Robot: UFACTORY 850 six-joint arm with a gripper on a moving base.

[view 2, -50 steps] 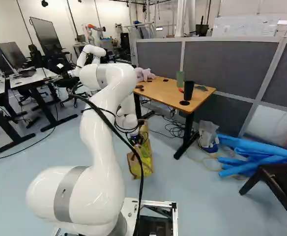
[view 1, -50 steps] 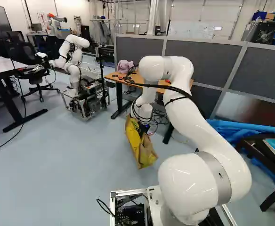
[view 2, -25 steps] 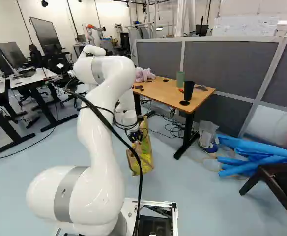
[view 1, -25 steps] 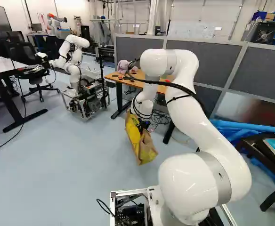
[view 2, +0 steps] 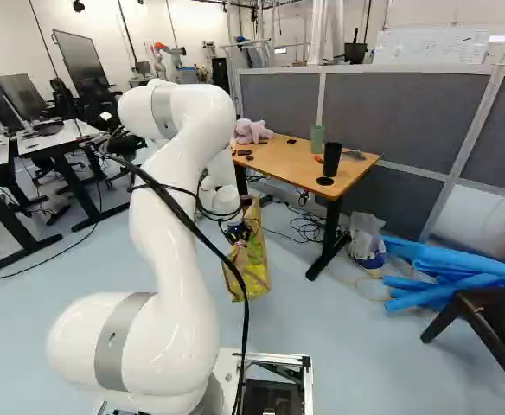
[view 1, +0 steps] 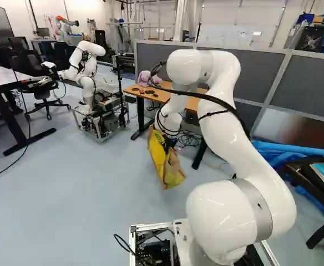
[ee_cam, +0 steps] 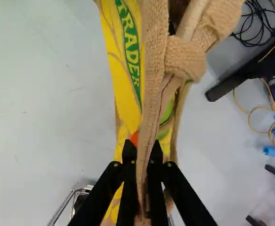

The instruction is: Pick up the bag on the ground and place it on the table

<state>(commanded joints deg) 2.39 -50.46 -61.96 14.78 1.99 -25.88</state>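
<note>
Bag (ee_cam: pixel 124 84): yellow faces, green band with yellow lettering, tan handle (ee_cam: pixel 152 84) in a coarse woven texture. Gripper (view 1: pixel 170 143): black. Arm (view 2: pixel 166 199): glossy white, grey ring round its lower part. Table (view 2: pixel 296 162): orange-brown top, black legs. On it, plush toy (view 2: pixel 252 131) pale pink, one cylinder (view 2: pixel 317 139) muted green, cup (view 2: pixel 332 161) black. Tubes (view 2: pixel 473 283): bright blue. Partition (view 2: pixel 399 117): dark grey panels, paler grey frame. Floor (view 1: pixel 67 183): pale blue-grey

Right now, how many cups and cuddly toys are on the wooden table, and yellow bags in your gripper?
Cups: 2, a green cup and a black cup
Cuddly toys: 1, a pink toy
Yellow bags: 1, the yellow bag
Total: 4
</note>
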